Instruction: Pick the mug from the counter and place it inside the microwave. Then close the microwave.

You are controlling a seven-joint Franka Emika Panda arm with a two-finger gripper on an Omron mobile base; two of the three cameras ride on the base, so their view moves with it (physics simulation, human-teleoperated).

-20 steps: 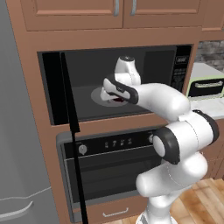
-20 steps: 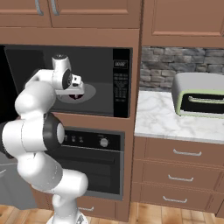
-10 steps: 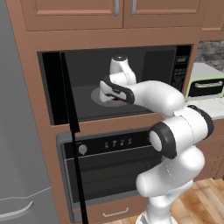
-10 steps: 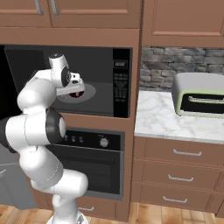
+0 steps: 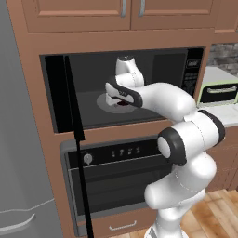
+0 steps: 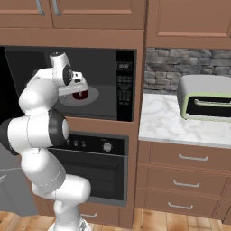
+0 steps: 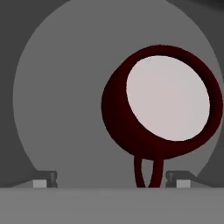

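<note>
The mug (image 7: 159,100) sat on the round turntable (image 7: 57,87) inside the microwave (image 6: 124,85), upright, its pale inside facing the hand camera and its handle pointing back toward the hand. It was off the counter (image 6: 176,122), so the placing step looked all but done; the microwave door (image 5: 69,97) stood swung wide open at the left, so closing it was left to do. The gripper (image 7: 109,179) hovered just above the mug, its two fingertips (image 7: 46,178) spread wide, one on either side of the handle and apart from it, holding nothing. In the base views the white arm reached up from the base, bent at the elbow and ran forward into the cavity, the hand turned downward over the turntable with the mug a dark red spot (image 6: 81,94) beneath it. To the right, a green toaster oven (image 6: 205,99) stood on the marble counter, well apart from the work. Below the microwave was a black wall oven (image 5: 121,181).
</note>
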